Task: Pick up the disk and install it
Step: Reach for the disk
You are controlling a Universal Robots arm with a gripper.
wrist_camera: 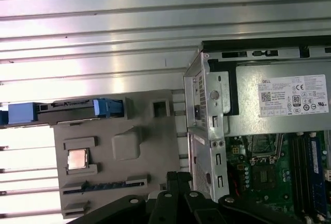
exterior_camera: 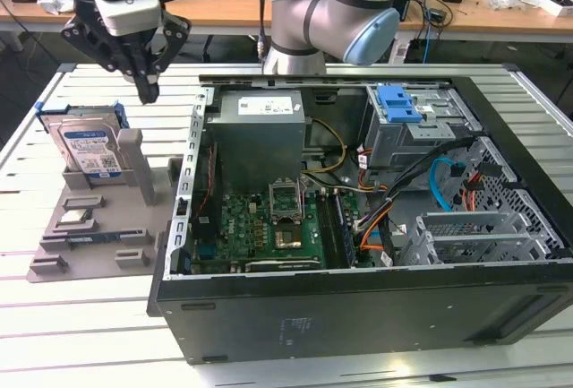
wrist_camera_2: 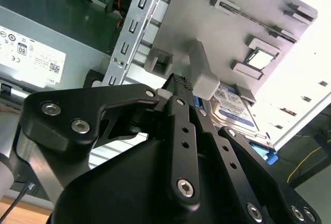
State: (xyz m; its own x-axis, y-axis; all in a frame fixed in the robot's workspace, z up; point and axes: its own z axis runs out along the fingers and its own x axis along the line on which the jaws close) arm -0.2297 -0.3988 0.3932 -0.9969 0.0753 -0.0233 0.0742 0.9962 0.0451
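The disk (exterior_camera: pixel 88 146) stands on edge in a grey fixture tray (exterior_camera: pixel 98 245) at the exterior view's left, apart from the open computer case (exterior_camera: pixel 358 316). It shows a white-and-blue barcode label, too small to read, and a blue bracket around its edges. The gripper (exterior_camera: pixel 148 92) hangs in the upper left of the exterior view, above and just to the right of the disk and not touching it, its fingers drawn together to a single tip. The second wrist view looks along the closed gripper (wrist_camera_2: pixel 178 81) to the disk (wrist_camera_2: pixel 235 107) and its label beyond. The first wrist view looks straight down, so the disk (wrist_camera: pixel 64 107) appears as a thin edge, with a processor chip (wrist_camera: pixel 77 159) lying flat on the tray. The power supply (exterior_camera: pixel 260 133) carries a white sticker with rows of small marks, clearest in the first wrist view (wrist_camera: pixel 292 95). In the exterior view the case also shows a green motherboard (exterior_camera: pixel 269 227) and a blue-topped drive cage (exterior_camera: pixel 398 106). Everything rests on a slatted aluminium table (exterior_camera: pixel 54 334), and a cluttered wooden desk (exterior_camera: pixel 224 12) stands behind.
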